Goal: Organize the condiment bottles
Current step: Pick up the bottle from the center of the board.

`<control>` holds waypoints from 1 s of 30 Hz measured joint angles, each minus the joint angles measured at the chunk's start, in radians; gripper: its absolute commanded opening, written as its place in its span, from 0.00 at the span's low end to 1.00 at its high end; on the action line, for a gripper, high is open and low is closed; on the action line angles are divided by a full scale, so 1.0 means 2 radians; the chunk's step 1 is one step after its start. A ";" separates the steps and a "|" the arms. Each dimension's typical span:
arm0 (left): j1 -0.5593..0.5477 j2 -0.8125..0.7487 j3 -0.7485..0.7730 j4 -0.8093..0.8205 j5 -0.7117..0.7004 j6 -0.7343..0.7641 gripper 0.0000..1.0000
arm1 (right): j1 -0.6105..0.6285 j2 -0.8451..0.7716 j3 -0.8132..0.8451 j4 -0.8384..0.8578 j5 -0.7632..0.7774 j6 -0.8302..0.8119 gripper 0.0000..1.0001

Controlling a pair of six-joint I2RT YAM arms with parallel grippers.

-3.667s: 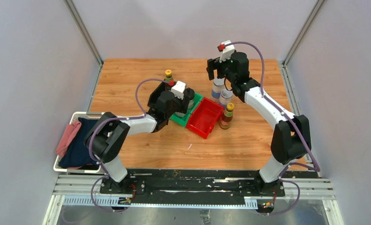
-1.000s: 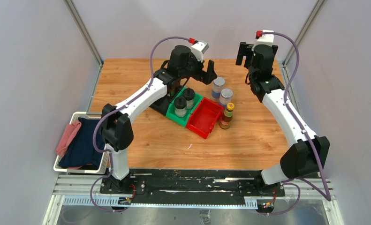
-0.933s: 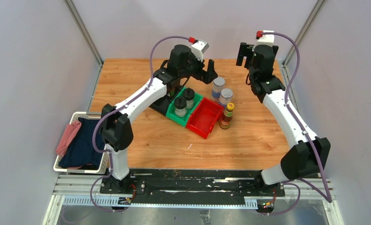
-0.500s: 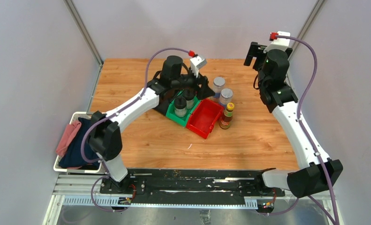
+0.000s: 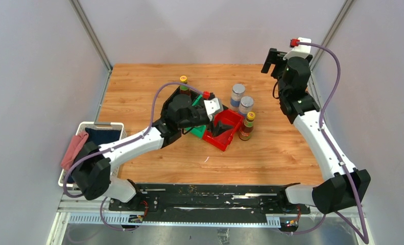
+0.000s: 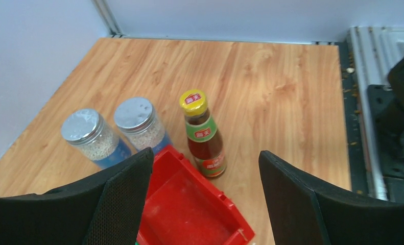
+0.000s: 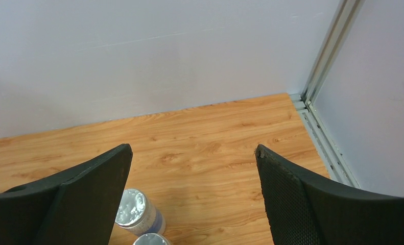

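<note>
Left hand (image 6: 205, 154): fingers spread, nothing between them. It is held well up over the red bin (image 6: 187, 209), with the arm stretched across the green bin (image 5: 196, 131). What sits in the green bin is hidden under the arm.

Left wrist view: a brown bottle with yellow cap (image 6: 204, 133) stands upright on the counter (image 6: 271, 87) just past the red bin's far rim, framed between the fingers. To its left stands a silver-lidded shaker (image 6: 138, 124), with a second shaker (image 6: 90, 137) just beside it, both upright.

A second brown bottle (image 5: 183, 83) stands behind the left arm, near the green bin.

Right hand (image 7: 193, 149): fingers spread, empty. It is raised at the far right corner, well apart from every bottle.
</note>
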 measured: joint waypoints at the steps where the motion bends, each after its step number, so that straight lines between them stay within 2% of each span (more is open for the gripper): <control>1: 0.000 0.004 -0.014 0.024 -0.005 0.005 0.82 | 0.000 0.000 -0.004 0.003 -0.001 0.000 0.94; 4: 0.000 0.034 -0.044 0.088 -0.014 0.016 0.83 | 0.000 0.000 -0.014 0.006 -0.002 0.000 0.94; 12: -0.005 0.114 -0.047 0.198 -0.016 0.016 0.82 | 0.000 0.000 -0.015 0.014 -0.002 -0.003 0.94; 30: -0.016 0.183 0.011 0.236 0.041 -0.033 0.78 | 0.000 0.001 -0.015 0.023 0.001 -0.015 0.94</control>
